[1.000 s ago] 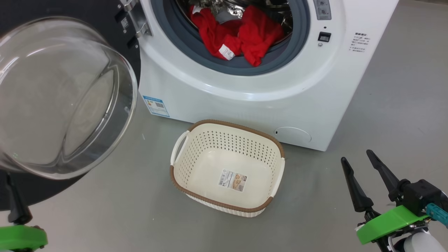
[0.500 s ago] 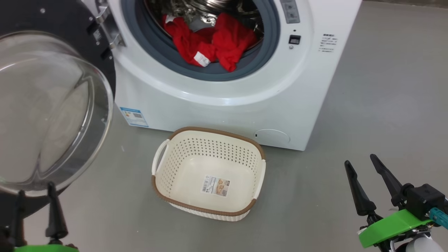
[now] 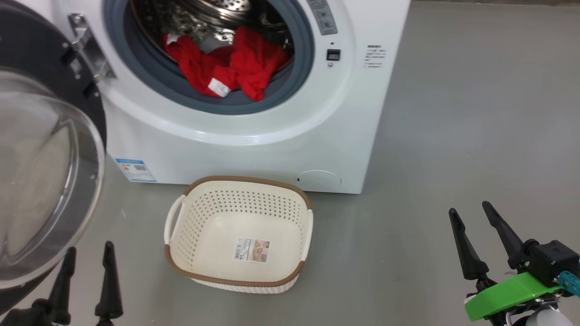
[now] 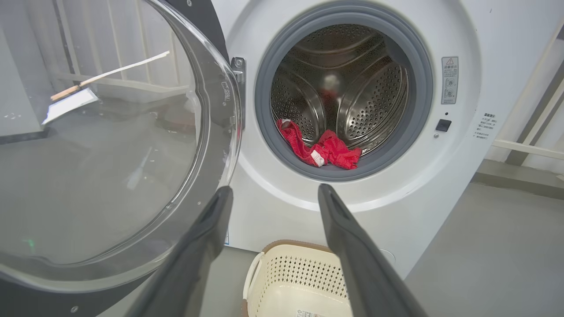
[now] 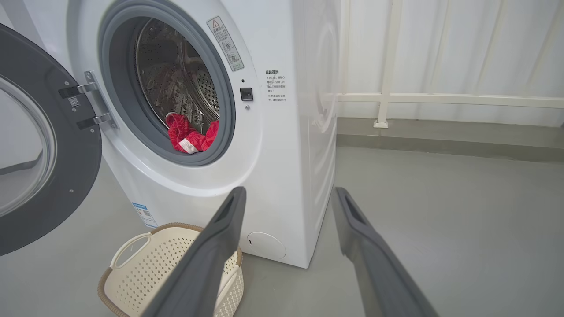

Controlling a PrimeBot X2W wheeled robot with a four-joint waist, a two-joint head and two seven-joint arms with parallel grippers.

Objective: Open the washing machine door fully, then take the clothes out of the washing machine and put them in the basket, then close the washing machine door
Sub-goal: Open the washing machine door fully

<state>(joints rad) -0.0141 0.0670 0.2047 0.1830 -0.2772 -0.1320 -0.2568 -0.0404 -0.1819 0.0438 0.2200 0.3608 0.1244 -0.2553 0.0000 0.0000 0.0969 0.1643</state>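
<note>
Spread wide and empty at the left gripper (image 3: 89, 248), low near the floor (image 3: 453, 136), just beside the bulging window of the washing machine door (image 3: 41, 181). Likewise at the right gripper (image 3: 469, 207): fingers apart, pinching nothing, well off to the right of the machine.

Next outward, that door, standing out to the left on its hinge (image 3: 88, 50). Probably fully open, though hard to judge with the window cropped at the edge of the head view.

Further out, in the mouth of the washing machine (image 3: 253, 149): the clothes (image 3: 226, 68), red, heaped at the front of the drum and draped onto the grey seal (image 3: 253, 106), white label (image 3: 219, 87) showing. Below on the floor, near the machine's front, the basket (image 3: 247, 179), upright, no garment in it yet.

Likely risks from here:
- Clipping the door's window when raising the left arm, given such closeness.
- Snagging fabric on the seal's lip and pulling out only part.
- Dropping a garment short of the basket, or nudging so light a basket aside.
</note>
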